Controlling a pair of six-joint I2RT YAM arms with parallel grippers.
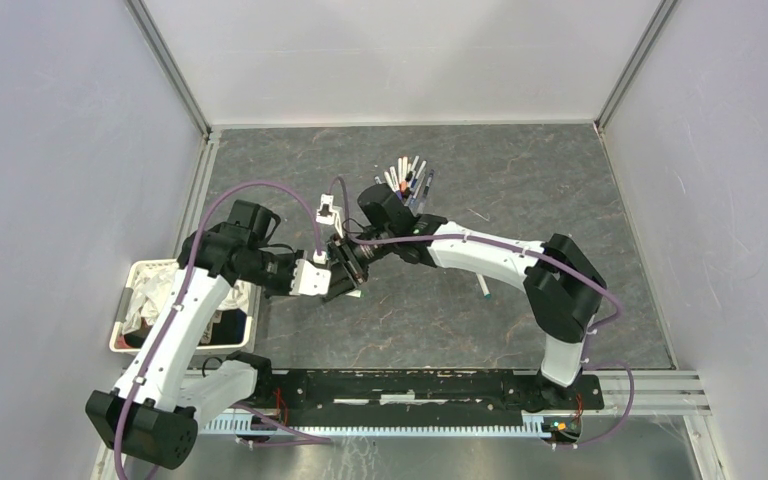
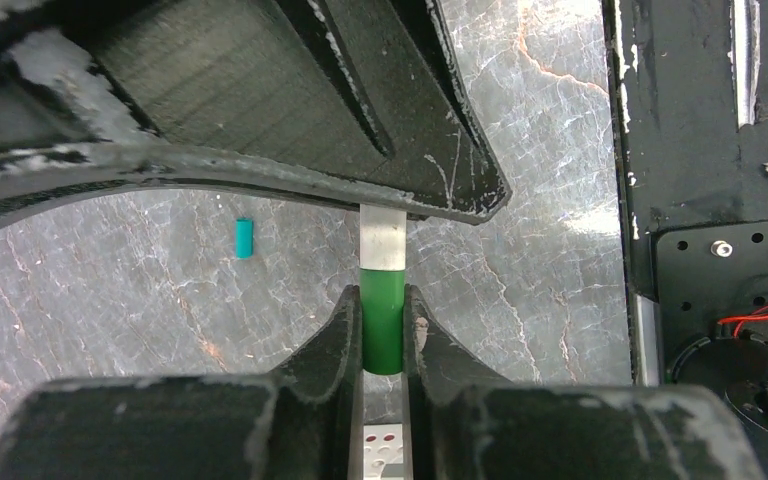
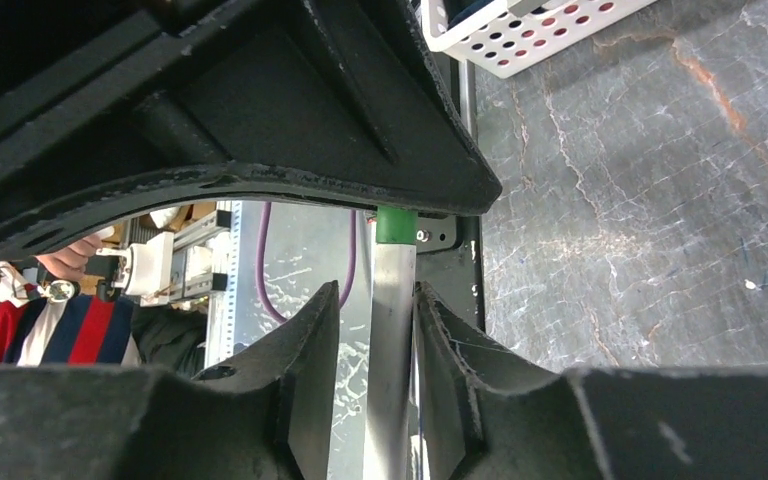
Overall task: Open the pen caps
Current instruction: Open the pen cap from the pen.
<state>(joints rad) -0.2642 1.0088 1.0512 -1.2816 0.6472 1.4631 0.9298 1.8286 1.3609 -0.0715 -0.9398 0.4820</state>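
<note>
Over the table's left part, your left gripper point(image 2: 383, 325) pinches the green cap point(image 2: 382, 320), right gripper point(image 3: 375, 330) is closing on its barrel point(image 3: 390, 340); bundled pens point(image 1: 408, 180) remain.

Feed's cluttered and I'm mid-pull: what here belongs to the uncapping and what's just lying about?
Job:
- green-capped pen, cap in left hand, barrel between right hand's closing fingers
- bunch of pens
- loose teal cap

Lying about:
- white perforated basket
- purple cables

Green cap point(image 2: 382, 320), white barrel point(image 2: 382, 240), grey-veined table point(image 2: 160, 290)
</note>
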